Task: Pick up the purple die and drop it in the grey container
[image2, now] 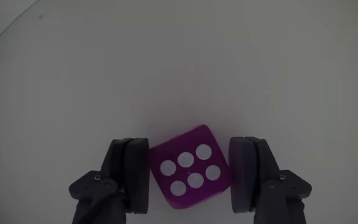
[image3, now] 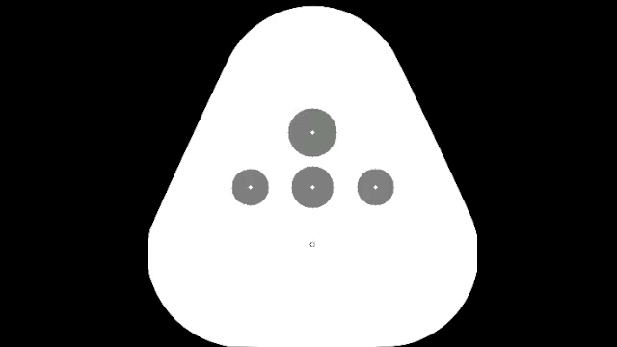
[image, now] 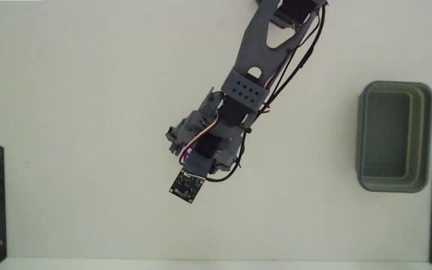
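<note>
The purple die (image2: 189,168) sits on the white surface (image2: 166,68), six pips up, between the jaws (image2: 190,174), which bracket it closely; whether they grip it yet I cannot tell. Lifting and carrying remain. The grey container (image: 394,136) waits empty near the surface's right edge in the fixed view. The arm (image: 257,56) reaches down from the top edge, wrist bent over mid-surface.

Die (image2: 188,167) between jaws; container (image: 394,136) far right.
</note>
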